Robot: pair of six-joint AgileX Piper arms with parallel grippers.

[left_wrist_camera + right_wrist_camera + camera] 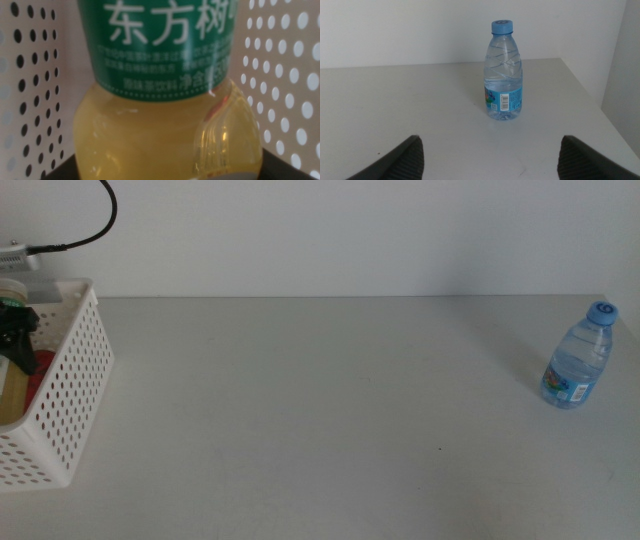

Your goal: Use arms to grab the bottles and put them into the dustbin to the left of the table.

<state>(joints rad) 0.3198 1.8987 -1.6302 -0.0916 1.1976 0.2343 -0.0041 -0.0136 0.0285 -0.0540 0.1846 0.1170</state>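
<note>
My left gripper [16, 332] is down inside the white perforated dustbin [75, 380] at the table's left end. In the left wrist view my left gripper [167, 170] is shut on the pale-yellow tea bottle [160, 115] with the green-white label, and the dustbin walls [30, 90] stand on both sides. The red can [41, 369] lies in the dustbin beside the tea bottle [12, 395]. The clear blue-capped water bottle [579, 358] stands upright at the far right of the table. My right gripper [490, 165] is open, short of the water bottle [503, 75], and out of the middle view.
The light-grey table [320, 410] stretches between the dustbin and the water bottle. A white wall runs behind it. A black cable [95, 225] hangs above the dustbin. The table's right edge [592, 95] lies close beside the water bottle.
</note>
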